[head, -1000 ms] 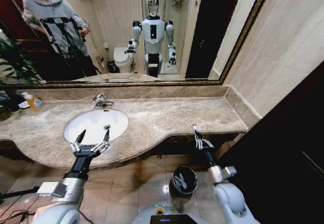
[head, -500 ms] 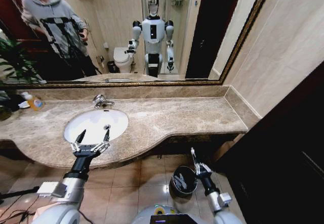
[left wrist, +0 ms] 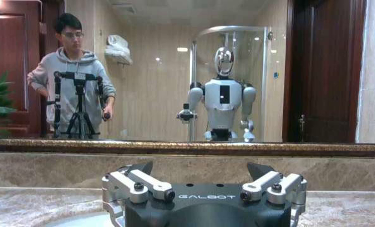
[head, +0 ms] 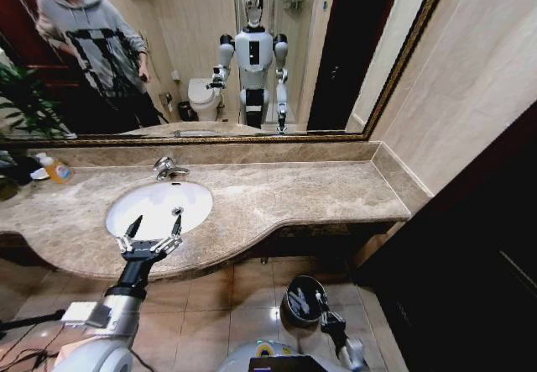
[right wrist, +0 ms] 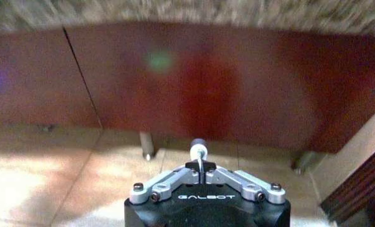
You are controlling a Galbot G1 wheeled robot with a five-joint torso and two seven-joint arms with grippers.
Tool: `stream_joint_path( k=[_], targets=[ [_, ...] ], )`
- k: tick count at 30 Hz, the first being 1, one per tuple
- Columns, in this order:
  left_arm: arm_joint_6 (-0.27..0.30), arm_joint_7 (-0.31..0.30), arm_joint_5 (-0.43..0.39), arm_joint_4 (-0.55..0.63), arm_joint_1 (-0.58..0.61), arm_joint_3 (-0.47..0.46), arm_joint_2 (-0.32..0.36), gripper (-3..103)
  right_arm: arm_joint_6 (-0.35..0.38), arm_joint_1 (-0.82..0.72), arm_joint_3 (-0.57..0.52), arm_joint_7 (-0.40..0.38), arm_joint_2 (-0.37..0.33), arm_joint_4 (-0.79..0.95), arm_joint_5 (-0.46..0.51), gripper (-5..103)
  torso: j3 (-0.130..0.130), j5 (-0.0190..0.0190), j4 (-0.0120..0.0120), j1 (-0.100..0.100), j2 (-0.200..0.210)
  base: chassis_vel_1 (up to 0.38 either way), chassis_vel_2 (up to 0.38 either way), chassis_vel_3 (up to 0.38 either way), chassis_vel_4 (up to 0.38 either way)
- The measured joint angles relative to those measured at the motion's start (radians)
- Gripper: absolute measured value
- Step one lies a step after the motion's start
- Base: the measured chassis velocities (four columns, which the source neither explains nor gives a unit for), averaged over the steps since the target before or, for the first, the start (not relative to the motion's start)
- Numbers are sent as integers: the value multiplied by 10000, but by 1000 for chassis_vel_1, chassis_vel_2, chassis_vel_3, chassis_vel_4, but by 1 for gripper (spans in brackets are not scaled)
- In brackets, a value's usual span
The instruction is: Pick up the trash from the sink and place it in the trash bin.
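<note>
Right end effector [right wrist: 200,163], lower centre, pinches a small, thin, dark-tipped white item beside the round black bin [head: 303,297]; left end effector [head: 152,231] open.

Right gripper [head: 320,301] now down from table-edge height to just beside the bin [head: 302,298] (fingers together).

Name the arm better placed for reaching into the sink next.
Left, probably: the left gripper hangs open over the sink's front rim, while the right gripper is low beside the trash bin.
</note>
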State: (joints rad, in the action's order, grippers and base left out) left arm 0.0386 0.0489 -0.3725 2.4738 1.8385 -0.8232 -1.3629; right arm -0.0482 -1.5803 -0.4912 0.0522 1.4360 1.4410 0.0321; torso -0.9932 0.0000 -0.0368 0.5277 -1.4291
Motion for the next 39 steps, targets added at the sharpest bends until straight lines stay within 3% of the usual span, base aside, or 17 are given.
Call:
stream_joint_path(
  k=[4,9,13,20,34,39],
  targets=[
    [0,0,0,0,0,0,0,100,788,866,163,-10,12,-831,-349,1,0,-1,0,0,0,0,0,0,0],
    [0,-1,1,0,0,-1,0,100,987,1649,211,110,-15,-1766,-856,1,0,-1,0,0,0,0,0,0,0],
    [0,-1,0,0,0,0,0,100,464,2788,179,227,1,-3672,-1806,1,0,0,0,0,0,0,0,0,0],
    [0,0,0,0,0,0,0,100,54,4066,180,476,128,-5933,-2210,1,0,1,0,0,1,0,0,0,0],
    [0,-1,1,-1,0,-1,0,100,-611,6122,39,848,440,-9865,-2419,1,0,0,0,-2,1,0,0,0,0],
    [0,-1,0,0,0,-1,0,100,-638,6325,42,928,456,-10140,-2471,1,0,-1,0,-1,0,0,0,0,0]
  ],
)
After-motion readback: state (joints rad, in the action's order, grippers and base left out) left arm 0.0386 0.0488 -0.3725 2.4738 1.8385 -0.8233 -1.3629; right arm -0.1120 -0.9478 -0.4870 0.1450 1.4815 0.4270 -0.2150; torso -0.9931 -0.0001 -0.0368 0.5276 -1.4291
